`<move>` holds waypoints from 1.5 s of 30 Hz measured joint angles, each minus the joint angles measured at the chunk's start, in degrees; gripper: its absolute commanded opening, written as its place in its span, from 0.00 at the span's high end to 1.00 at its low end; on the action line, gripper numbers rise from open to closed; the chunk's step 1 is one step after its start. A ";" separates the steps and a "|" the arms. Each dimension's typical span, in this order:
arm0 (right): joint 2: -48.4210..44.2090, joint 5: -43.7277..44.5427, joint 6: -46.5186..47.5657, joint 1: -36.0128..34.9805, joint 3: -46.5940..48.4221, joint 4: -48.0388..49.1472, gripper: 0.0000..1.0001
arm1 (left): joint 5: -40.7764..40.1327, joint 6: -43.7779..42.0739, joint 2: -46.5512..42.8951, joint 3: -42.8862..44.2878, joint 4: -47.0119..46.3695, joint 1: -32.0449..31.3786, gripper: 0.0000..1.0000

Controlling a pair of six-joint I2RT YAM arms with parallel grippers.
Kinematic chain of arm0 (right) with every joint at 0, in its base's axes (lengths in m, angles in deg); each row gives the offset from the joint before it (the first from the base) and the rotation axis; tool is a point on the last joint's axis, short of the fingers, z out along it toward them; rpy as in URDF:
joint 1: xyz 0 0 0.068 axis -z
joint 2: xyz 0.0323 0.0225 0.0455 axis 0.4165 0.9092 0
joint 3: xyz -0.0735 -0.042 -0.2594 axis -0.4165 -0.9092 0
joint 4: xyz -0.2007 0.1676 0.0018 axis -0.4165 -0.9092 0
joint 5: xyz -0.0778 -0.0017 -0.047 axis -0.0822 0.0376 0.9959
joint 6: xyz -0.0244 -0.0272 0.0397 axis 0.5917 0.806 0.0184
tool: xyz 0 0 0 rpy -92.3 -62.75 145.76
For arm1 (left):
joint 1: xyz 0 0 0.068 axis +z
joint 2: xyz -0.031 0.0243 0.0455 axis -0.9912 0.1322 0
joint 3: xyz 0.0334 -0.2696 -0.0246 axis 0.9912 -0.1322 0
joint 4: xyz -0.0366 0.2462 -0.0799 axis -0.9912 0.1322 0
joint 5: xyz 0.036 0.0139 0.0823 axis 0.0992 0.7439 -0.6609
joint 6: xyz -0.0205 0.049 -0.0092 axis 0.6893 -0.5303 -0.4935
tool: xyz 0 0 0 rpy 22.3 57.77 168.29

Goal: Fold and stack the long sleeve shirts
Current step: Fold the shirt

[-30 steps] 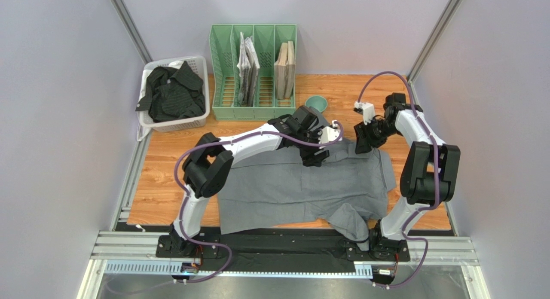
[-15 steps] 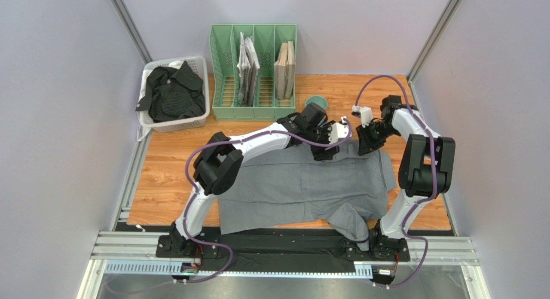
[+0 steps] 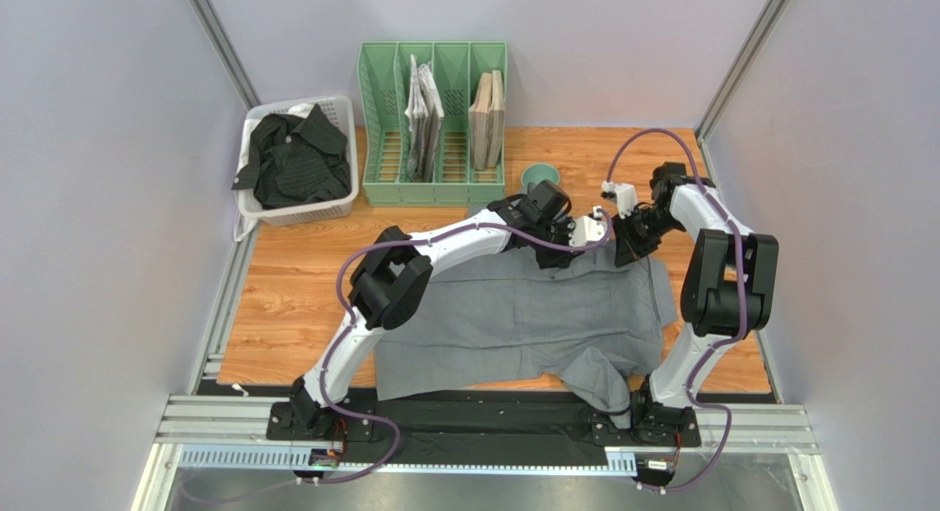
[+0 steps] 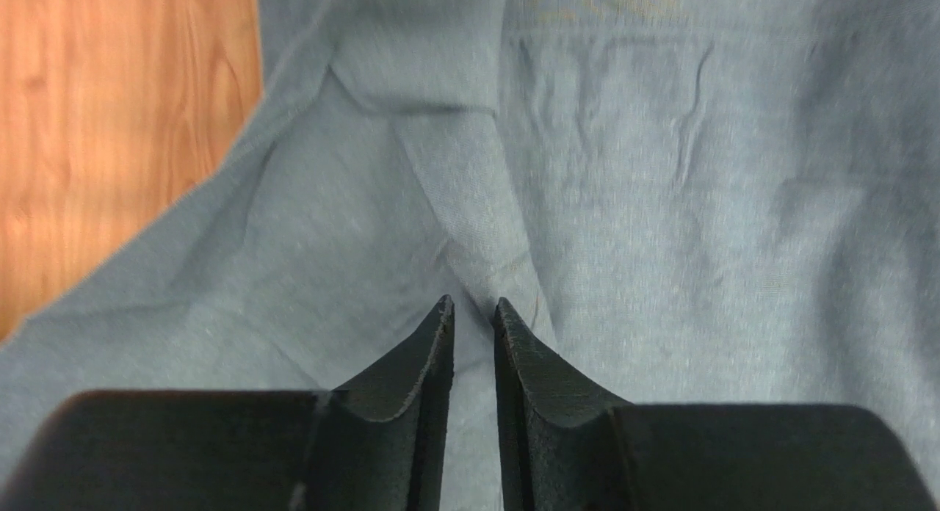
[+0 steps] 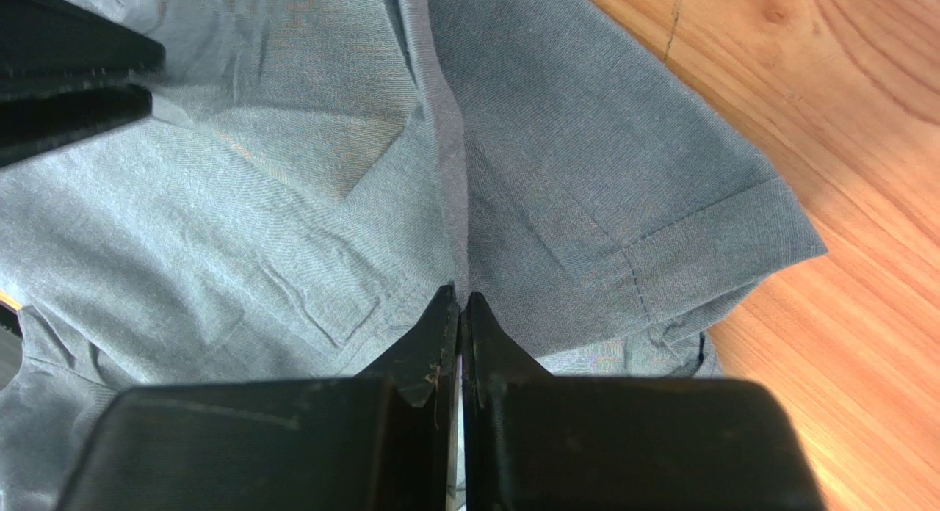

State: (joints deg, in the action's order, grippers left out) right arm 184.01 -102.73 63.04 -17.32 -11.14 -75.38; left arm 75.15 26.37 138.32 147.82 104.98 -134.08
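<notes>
So the grey shirt (image 3: 519,313) is lying spread out flat on the wooden table (image 3: 285,302), with one sleeve hanging over the near edge by the right arm's base. Both arms are reaching to its far edge, right next to each other. The left gripper (image 4: 472,307) is nearly closed, but not yet holding the grey cloth. The right gripper (image 5: 460,296) is clamping fully down on a raised ridge of the same shirt, near its far right corner. The black shirt (image 3: 292,159) is sitting crumpled in the white basket (image 3: 303,216) at the far left.
</notes>
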 measured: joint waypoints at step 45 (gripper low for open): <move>1.01 3.45 5.51 0.09 3.87 -5.95 0.57 | -0.44 -3.56 -4.31 -3.06 9.62 -0.09 0.65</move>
State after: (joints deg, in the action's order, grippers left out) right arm 185.01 -99.28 68.54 -17.23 -7.27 -81.33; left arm 74.71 22.80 134.02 144.76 114.60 -134.17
